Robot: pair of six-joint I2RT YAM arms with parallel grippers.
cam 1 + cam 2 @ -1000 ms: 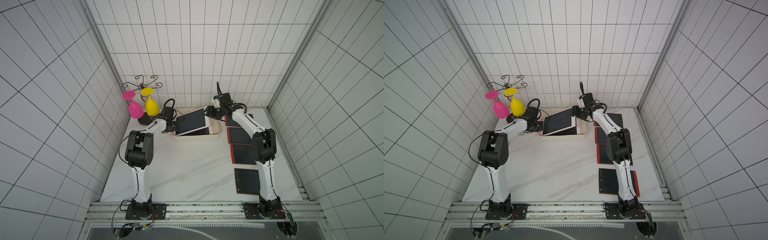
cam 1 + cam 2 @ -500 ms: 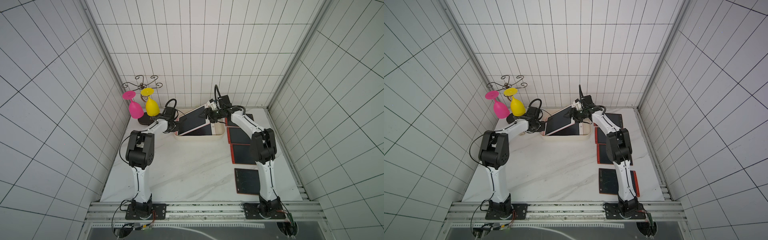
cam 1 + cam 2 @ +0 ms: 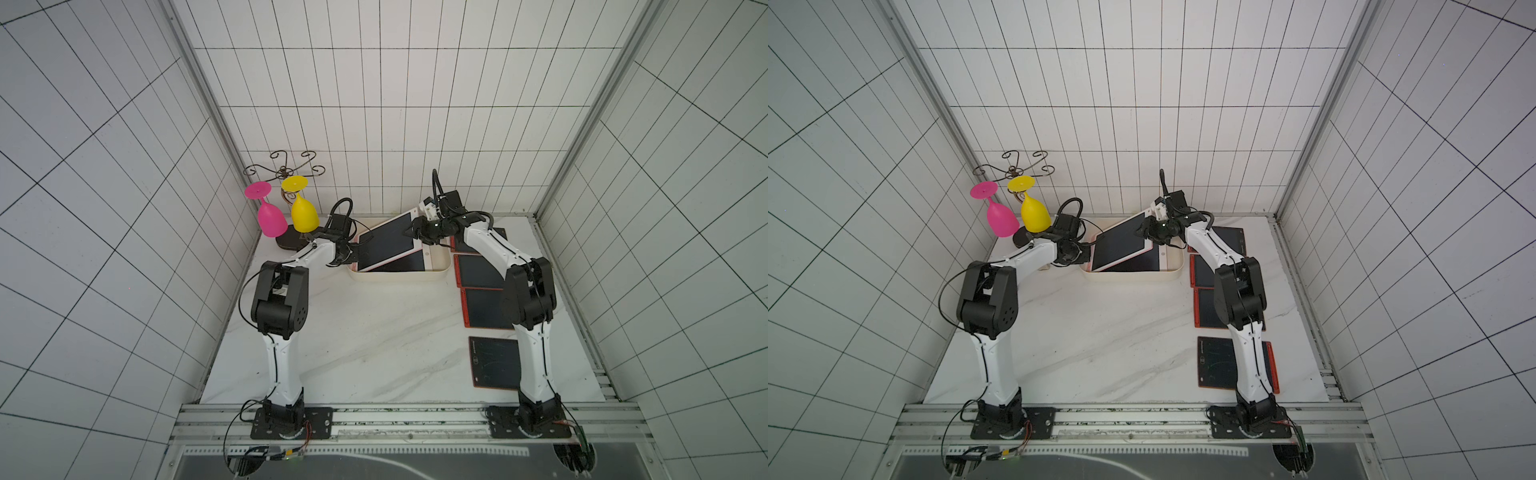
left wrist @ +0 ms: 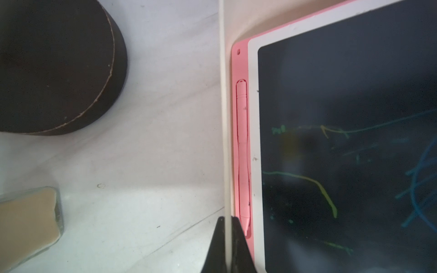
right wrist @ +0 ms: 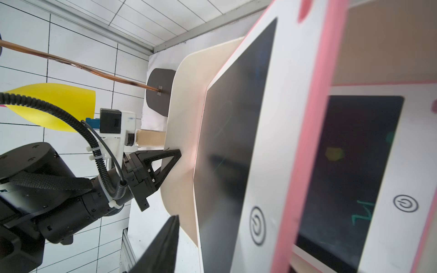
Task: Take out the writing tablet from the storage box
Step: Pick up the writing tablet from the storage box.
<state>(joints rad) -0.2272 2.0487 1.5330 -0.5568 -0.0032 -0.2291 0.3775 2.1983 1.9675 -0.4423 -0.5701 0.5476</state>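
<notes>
Bright, even light; white wall tiles (image 3: pixel 104 187) bow at the edges. Close to my wrist, the pink-framed writing tablet (image 5: pixel 227 141) blurs, sheened.

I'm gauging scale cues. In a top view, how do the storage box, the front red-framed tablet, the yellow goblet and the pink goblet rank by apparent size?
1. storage box
2. red-framed tablet, partly hidden
3. yellow goblet and pink goblet: alike, no ranking

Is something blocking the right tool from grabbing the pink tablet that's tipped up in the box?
No, nothing visible is in the way. The right tool is right at the raised end of the tipped-up pink tablet, its jaws open beside it. The left tool only pinches the wall of the storage box on the other side.
</notes>
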